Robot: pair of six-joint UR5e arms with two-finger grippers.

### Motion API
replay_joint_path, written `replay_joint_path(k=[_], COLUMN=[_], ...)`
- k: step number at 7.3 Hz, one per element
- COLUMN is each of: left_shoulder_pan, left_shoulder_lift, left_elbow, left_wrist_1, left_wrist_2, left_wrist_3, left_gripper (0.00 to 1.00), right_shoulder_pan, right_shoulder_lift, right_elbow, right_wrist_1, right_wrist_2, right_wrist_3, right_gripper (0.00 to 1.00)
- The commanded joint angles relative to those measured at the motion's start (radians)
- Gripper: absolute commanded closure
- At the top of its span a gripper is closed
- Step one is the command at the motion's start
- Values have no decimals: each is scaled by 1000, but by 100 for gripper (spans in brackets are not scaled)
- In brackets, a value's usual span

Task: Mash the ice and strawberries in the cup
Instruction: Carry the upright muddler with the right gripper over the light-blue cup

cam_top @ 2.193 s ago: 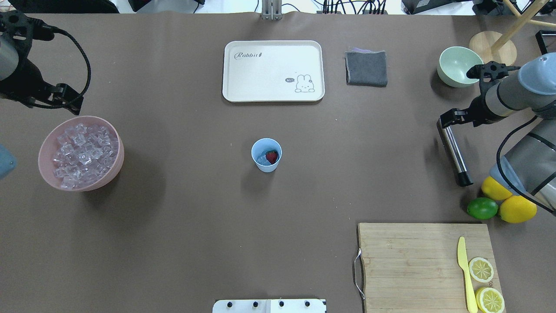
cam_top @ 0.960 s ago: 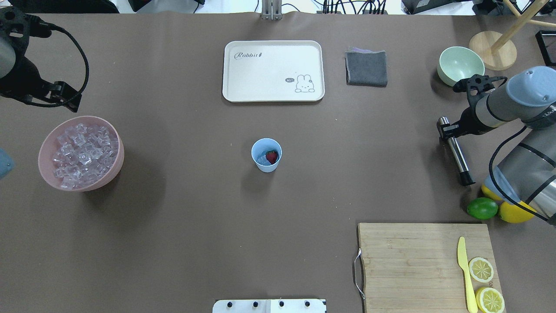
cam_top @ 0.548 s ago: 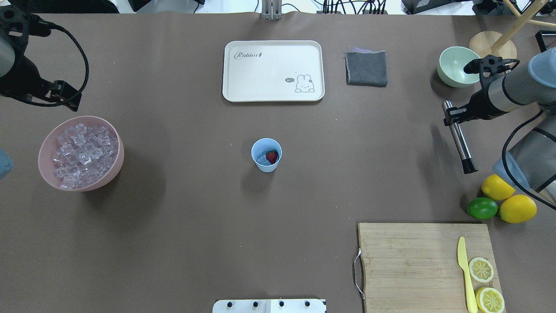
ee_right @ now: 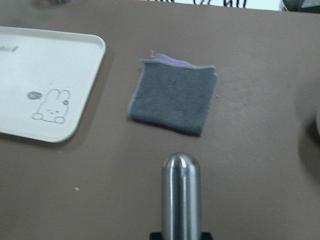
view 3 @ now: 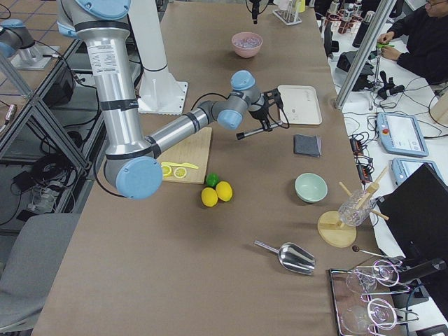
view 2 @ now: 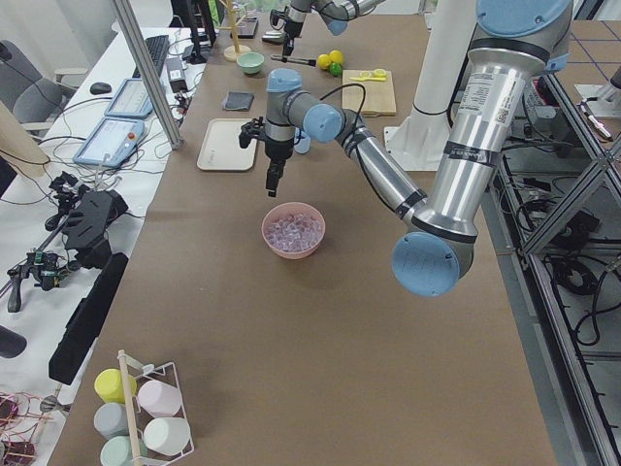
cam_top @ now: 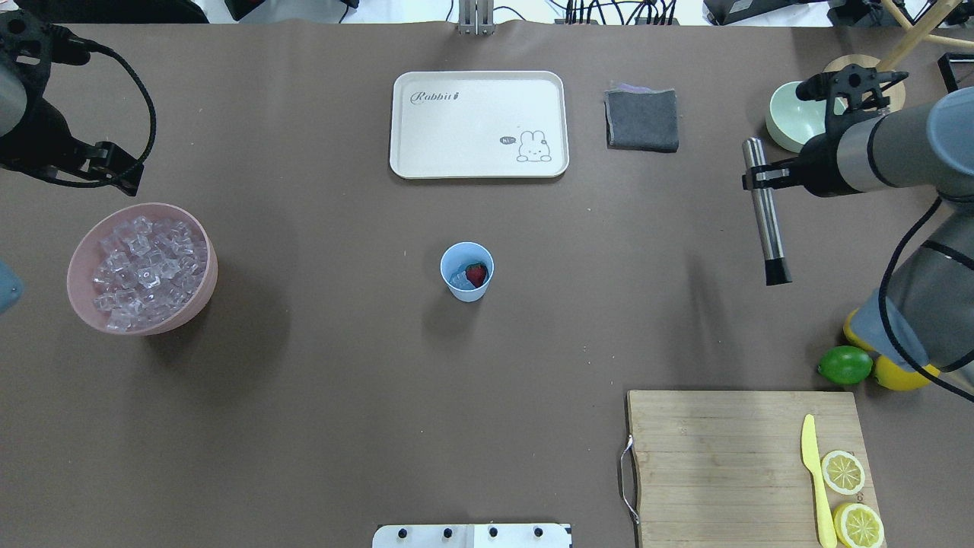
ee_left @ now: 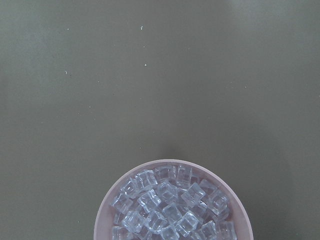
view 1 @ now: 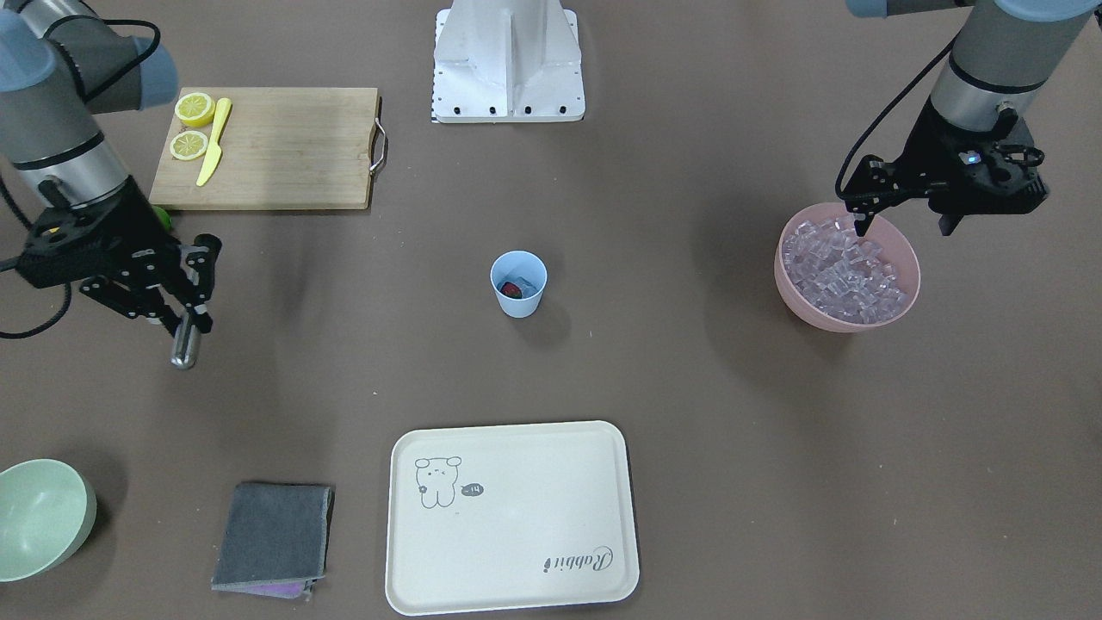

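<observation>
The pale-blue cup (cam_top: 466,272) (view 1: 518,284) stands mid-table with a red strawberry (cam_top: 476,274) and some ice (cam_top: 458,281) inside. More ice (cam_top: 144,262) (ee_left: 172,210) fills a pink bowl (cam_top: 199,297) at the left. My right gripper (cam_top: 761,176) (view 1: 191,284) is shut on the upper part of a steel muddler (cam_top: 767,221) (ee_right: 181,192), held above the table well to the right of the cup. Just beyond the pink bowl's far rim hangs my left gripper (cam_top: 122,173) (view 1: 861,207); it looks open and holds nothing.
A cream tray (cam_top: 479,125), a grey cloth (cam_top: 643,119) and a pale-green bowl (cam_top: 787,122) lie along the far side. A lime (cam_top: 845,365) and lemons sit under the right arm. A cutting board (cam_top: 723,464) with knife and lemon halves is near right.
The right gripper has lifted the muddler off the table and carried it left and farther away. The left arm, the cup and the pink bowl have stayed put.
</observation>
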Motion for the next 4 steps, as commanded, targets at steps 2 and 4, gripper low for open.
replay_joint_path(k=[2, 4], left_shoulder_pan=[4, -2], left_shoulder_lift=[1, 22], left_elbow=[9, -5], left_wrist_1=[-1, 0], left_wrist_2=[3, 3], left_wrist_3=[14, 12], left_gripper=[2, 2], right_shoulder_pan=[-208, -283], right_shoulder_lift=[174, 246], right_elbow=[15, 39], right_wrist_1=[-1, 2], right_wrist_2=[-282, -412], right_wrist_3=[127, 159], right_gripper=[100, 100])
